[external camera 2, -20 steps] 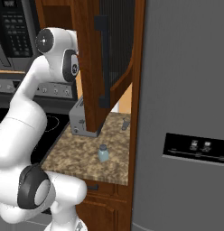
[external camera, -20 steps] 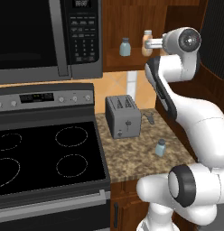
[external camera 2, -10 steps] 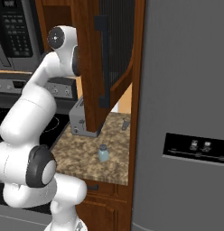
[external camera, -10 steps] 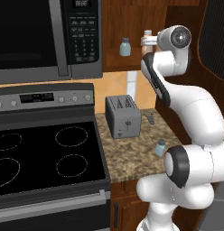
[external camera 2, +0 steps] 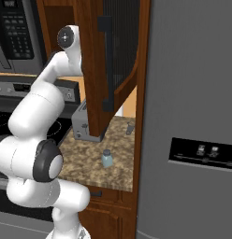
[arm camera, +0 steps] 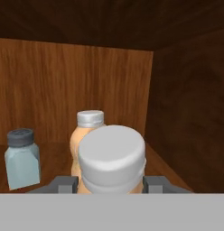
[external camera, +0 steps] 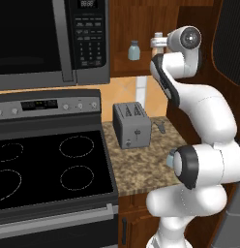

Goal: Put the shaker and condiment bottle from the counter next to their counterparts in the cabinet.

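Inside the cabinet (arm camera: 109, 81), the hand view looks along the tool (arm camera: 111, 184), whose two grey fingers (arm camera: 64, 184) sit close against the sides of the condiment bottle (arm camera: 112, 158); its white cap looms large in the foreground, so the tool is narrowed onto that bottle and holds it. Directly behind the held bottle stands the matching orange bottle (arm camera: 89, 131), and to the left of that, apart from it on the same shelf, stands a blue-grey jar (arm camera: 22, 158) with a grey cap.

From the left base view, that jar (external camera: 134, 50) shows on the cabinet shelf beside the microwave (external camera: 52, 41), and the white cap of the condiment bottle (external camera: 157, 37) shows just beside the arm's wrist, to the right of the jar. The toaster (external camera: 132, 125) sits on the table (external camera: 141, 167) below the cabinet, next to the stovetop (external camera: 44, 169).

From the right base view, the cabinet's open door (external camera 2: 111, 60) hides the shelf, but the shaker (external camera 2: 107, 158) stands upright on the table, in front of the toaster (external camera 2: 81, 125) and near the table's front edge.
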